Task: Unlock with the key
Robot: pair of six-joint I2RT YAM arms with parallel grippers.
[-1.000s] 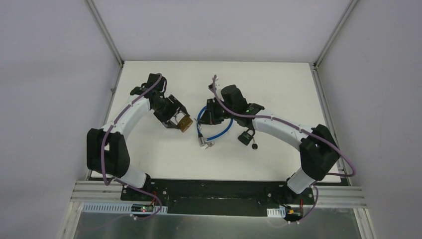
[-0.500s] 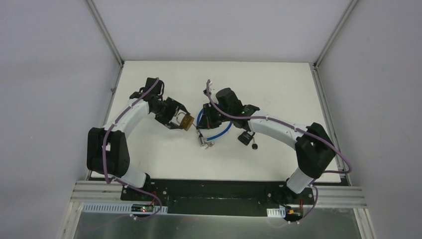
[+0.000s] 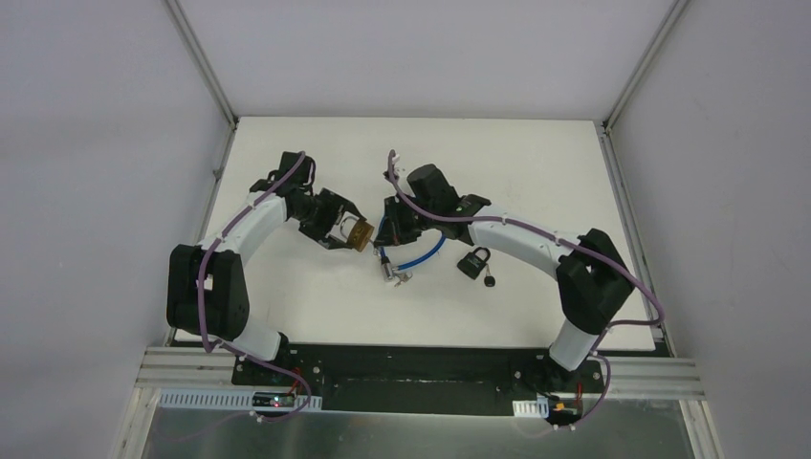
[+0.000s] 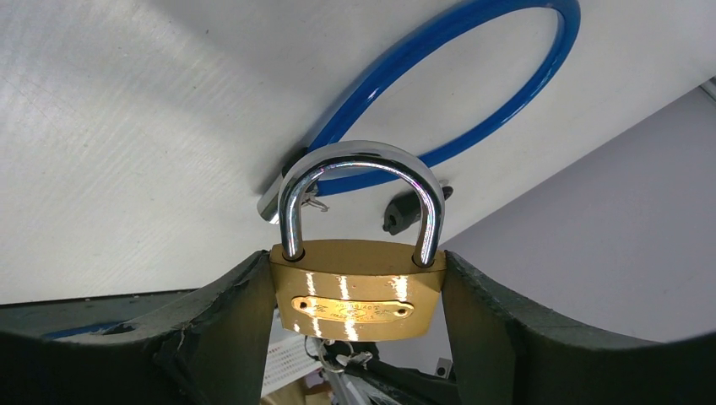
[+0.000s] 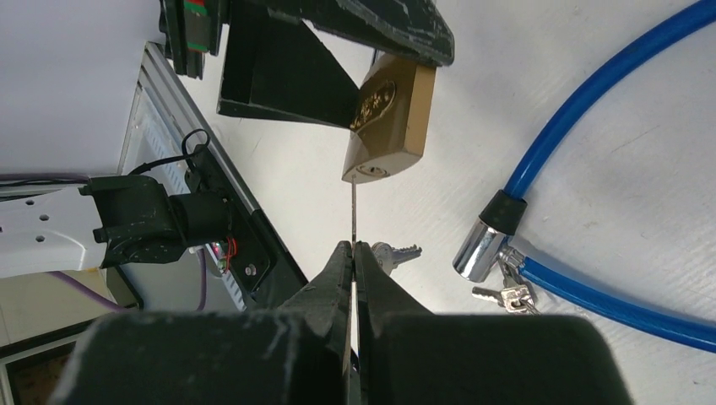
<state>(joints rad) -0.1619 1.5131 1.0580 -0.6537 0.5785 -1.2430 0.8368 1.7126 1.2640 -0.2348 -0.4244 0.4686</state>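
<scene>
My left gripper (image 4: 359, 291) is shut on a brass padlock (image 4: 358, 288) with a closed steel shackle, held above the table; it shows in the top view (image 3: 358, 233) and the right wrist view (image 5: 387, 118). My right gripper (image 5: 353, 247) is shut on a thin key (image 5: 353, 211) seen edge-on, its blade reaching up to the keyhole on the padlock's bottom face. A second key (image 5: 394, 252) hangs beside my right fingers. In the top view my right gripper (image 3: 386, 229) sits just right of the padlock.
A blue cable lock (image 3: 413, 247) with a chrome end (image 5: 480, 245) and small keys (image 5: 502, 294) lies on the white table just under my right gripper. A small black padlock (image 3: 473, 263) lies to the right.
My right gripper has moved left toward the brass padlock, closing the gap. My left gripper has held the padlock nearly still.
</scene>
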